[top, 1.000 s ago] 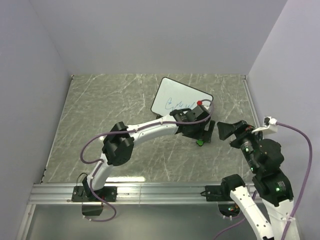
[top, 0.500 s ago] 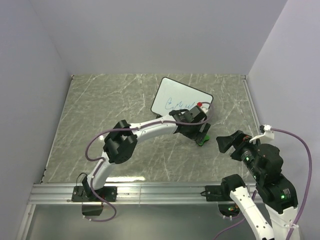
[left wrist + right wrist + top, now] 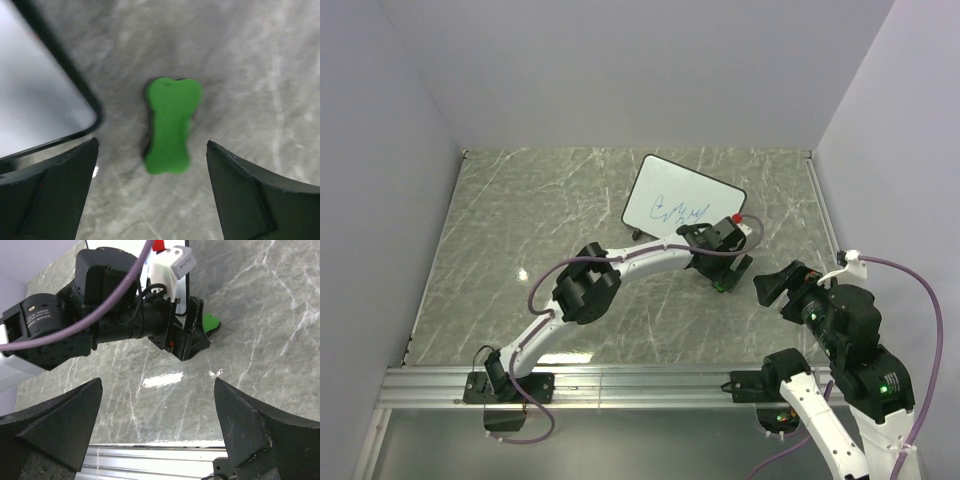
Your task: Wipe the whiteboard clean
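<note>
- The left arm reaches far forward; the left gripper (image 3: 151, 150) points down, jaws spread wide astride the green block (image 3: 170, 125), just beside the whiteboard (image 3: 35, 90).
- The right gripper (image 3: 157, 390) hovers near, jaws apart.

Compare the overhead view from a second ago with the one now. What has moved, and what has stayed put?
The left arm shifted rightward, uncovering more of the blue writing. The left gripper is open, with the green block lying between its fingers, not gripped. The right gripper, also open, drew back toward its base. The whiteboard and the block stayed put; nothing was grasped.
</note>
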Controlling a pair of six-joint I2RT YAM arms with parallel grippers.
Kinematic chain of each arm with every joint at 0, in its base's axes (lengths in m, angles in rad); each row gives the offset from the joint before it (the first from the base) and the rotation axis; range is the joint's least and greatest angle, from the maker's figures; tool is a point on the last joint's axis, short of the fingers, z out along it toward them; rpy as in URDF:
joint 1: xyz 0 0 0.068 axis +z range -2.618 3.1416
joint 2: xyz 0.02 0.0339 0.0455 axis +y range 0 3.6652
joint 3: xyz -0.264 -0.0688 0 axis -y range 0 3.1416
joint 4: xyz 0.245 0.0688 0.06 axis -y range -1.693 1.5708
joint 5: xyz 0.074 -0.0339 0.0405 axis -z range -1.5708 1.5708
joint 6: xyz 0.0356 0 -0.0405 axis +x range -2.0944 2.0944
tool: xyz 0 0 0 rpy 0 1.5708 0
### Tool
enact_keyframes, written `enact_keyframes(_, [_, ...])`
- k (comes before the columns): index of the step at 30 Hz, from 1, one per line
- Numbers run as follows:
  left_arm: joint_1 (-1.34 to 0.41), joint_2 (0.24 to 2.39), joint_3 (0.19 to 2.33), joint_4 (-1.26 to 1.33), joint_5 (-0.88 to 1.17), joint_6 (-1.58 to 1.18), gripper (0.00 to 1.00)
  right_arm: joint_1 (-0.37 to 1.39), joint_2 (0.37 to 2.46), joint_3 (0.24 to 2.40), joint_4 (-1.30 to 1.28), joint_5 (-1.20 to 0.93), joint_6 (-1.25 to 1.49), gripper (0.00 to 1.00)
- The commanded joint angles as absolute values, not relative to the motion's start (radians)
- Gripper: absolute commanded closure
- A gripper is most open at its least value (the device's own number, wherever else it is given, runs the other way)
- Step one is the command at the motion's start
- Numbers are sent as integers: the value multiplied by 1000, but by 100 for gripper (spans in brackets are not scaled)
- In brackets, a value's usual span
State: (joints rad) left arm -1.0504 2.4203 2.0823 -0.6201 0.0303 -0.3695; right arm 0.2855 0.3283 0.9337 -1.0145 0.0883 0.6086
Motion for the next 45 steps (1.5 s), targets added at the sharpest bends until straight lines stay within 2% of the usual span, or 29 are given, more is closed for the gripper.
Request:
enact_keyframes(1, [-1086, 2451, 2122, -652, 41, -325, 6, 293, 342, 959, -1020, 117, 609, 1])
enact_keyframes(7, [-1098, 2487, 2140, -647, 41, -333, 10, 291, 334, 946, -1020, 104, 615, 1])
enact_keyframes(13, [-1100, 2531, 2175, -673, 28, -337, 25, 291, 341, 939, -1014, 91, 614, 1])
enact_keyframes(17, [-1100, 2554, 2180, -707, 3, -345, 53, 291, 347, 939, -1005, 80, 607, 2])
enact_keyframes(19, [-1100, 2550, 2160, -716, -37, -345, 59, 291, 350, 936, -1000, 78, 604, 2])
enact_keyframes(20, [-1098, 2539, 2149, -719, -46, -345, 75, 290, 351, 936, -994, 75, 604, 2])
enact_keyframes(22, [-1100, 2528, 2111, -722, -61, -350, 99, 291, 357, 933, -982, 69, 601, 2])
enact_keyframes(27, [-1098, 2410, 1966, -726, -26, -389, 100, 290, 452, 931, -893, -63, 551, 5])
enact_keyframes(28, [-1098, 2328, 1932, -706, -25, -402, 100, 290, 490, 939, -878, -99, 545, 10])
enact_keyframes(29, [-1098, 2278, 1893, -692, -25, -417, 100, 291, 535, 957, -876, -110, 543, 19])
enact_keyframes(30, [-1095, 2228, 1817, -677, -28, -452, 100, 291, 617, 1018, -887, -76, 572, 34])
enact_keyframes(31, [-1091, 2130, 1778, -654, -28, -471, 100, 288, 649, 1047, -861, -66, 578, 36])
enact_keyframes(32, [-1079, 2087, 1743, -644, -23, -510, 100, 276, 669, 1098, -830, -63, 583, 35])
enact_keyframes(33, [-1071, 2045, 1670, -638, -20, -529, 100, 265, 693, 1117, -796, -70, 592, 9])
enact_keyframes(34, [-1063, 1972, 1633, -624, -17, -544, 100, 250, 709, 1132, -714, -84, 597, 1])
enact_keyframes(38, [-1017, 1815, 1464, -618, -49, -612, 100, 93, 929, 1215, -617, -233, 624, 0])
enact_keyframes(42, [-986, 1682, 1436, -655, -124, -641, 100, 37, 1083, 1232, -545, -204, 658, 0])
enact_keyframes(45, [-954, 1632, 1430, -666, -152, -661, 100, -38, 1192, 1198, -450, -314, 712, 3])
